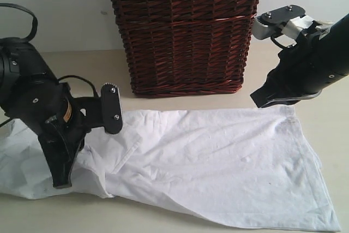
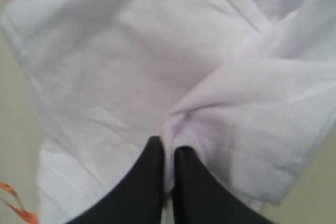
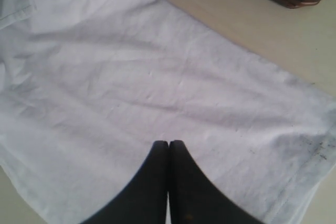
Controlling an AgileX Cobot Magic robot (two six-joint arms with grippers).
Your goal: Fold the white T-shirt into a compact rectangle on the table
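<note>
Shirt point(image 1: 218, 156) is lying mostly flat on the table point(image 1: 327, 135), right in front of the basket point(image 1: 185, 31), with one end rumpled under the left arm. Left gripper point(image 2: 169, 156) is clamped on a bunched fold of cloth there, and you can see a thin strip of white squeezed between the fingers. The orange tag point(image 2: 16, 205) pokes out near that end. Right gripper point(image 3: 168, 145) has its fingers pressed together with nothing in them, over the shirt's smooth end near the basket. It doesn't touch the cloth.
</note>
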